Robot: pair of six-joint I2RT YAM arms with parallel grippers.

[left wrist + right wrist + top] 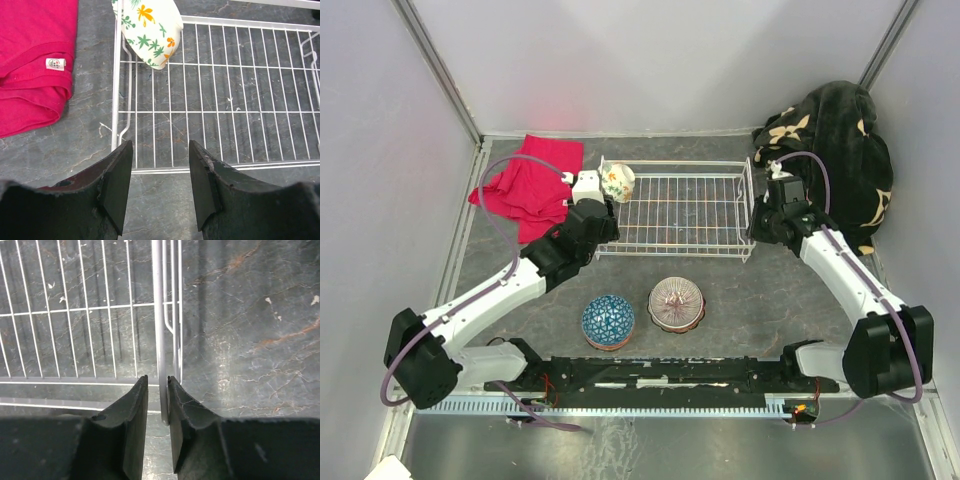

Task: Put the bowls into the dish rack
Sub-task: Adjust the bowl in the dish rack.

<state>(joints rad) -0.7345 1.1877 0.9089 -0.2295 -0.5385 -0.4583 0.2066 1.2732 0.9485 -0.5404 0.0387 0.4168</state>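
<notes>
The white wire dish rack (670, 252) lies at the middle back of the table. A white bowl with a floral print (617, 182) stands on edge in the rack's left end, and it also shows at the top of the left wrist view (150, 30). My left gripper (604, 224) hovers open over the rack's near left corner (116, 100), its jaws (160, 150) empty. My right gripper (757, 226) is slightly open around the upright wire of the rack's right end (158, 315), which runs between its fingertips (158, 381). A blue patterned bowl (608, 321) and a pink-brown bowl (676, 303) sit on the table in front of the rack.
A red cloth (530, 185) lies left of the rack, close to my left arm (35, 65). A dark blanket with pale flowers (840, 150) is heaped in the back right corner. Grey walls close in the table on three sides.
</notes>
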